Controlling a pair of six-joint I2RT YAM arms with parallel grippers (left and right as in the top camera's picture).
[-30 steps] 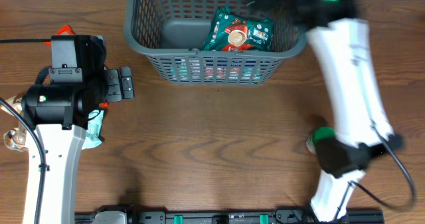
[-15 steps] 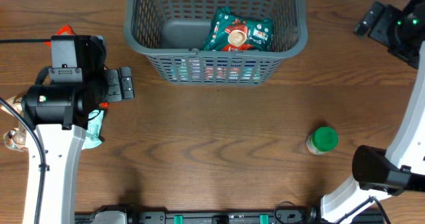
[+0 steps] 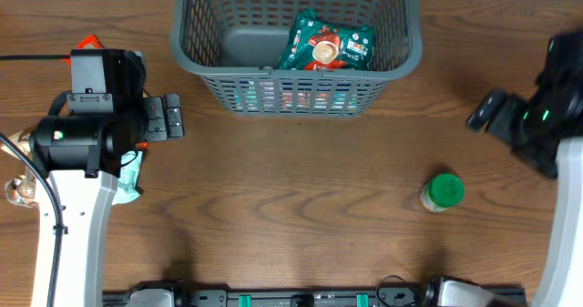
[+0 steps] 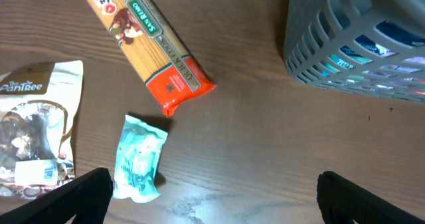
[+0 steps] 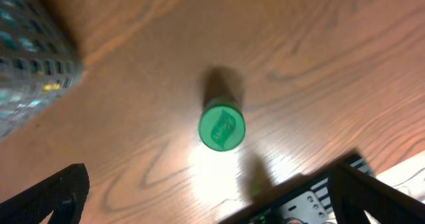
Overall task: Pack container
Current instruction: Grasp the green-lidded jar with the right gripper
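The dark grey slatted container [image 3: 189, 52] stands at the table's far middle with a green snack bag [image 3: 326, 45] inside; its corner shows in the left wrist view [image 4: 312, 64] and in the right wrist view [image 5: 26, 71]. A green-lidded jar [image 3: 443, 192] stands upright on the table at the right, also in the right wrist view [image 5: 222, 125]. My right gripper [image 3: 492, 114] is open and empty above the table, right of the jar. My left gripper [image 3: 169, 116] is open and empty, left of the container, over a teal packet [image 4: 138, 159].
At the left lie a pasta box [image 4: 143, 41], a bag of nuts [image 4: 36, 134] and the teal packet, which also shows in the overhead view [image 3: 130, 175]. A black rail [image 3: 301, 298] runs along the table's front edge.
My right arm has swung from over the container out to the far right, then forward toward the jar. The left arm and the objects have not moved.
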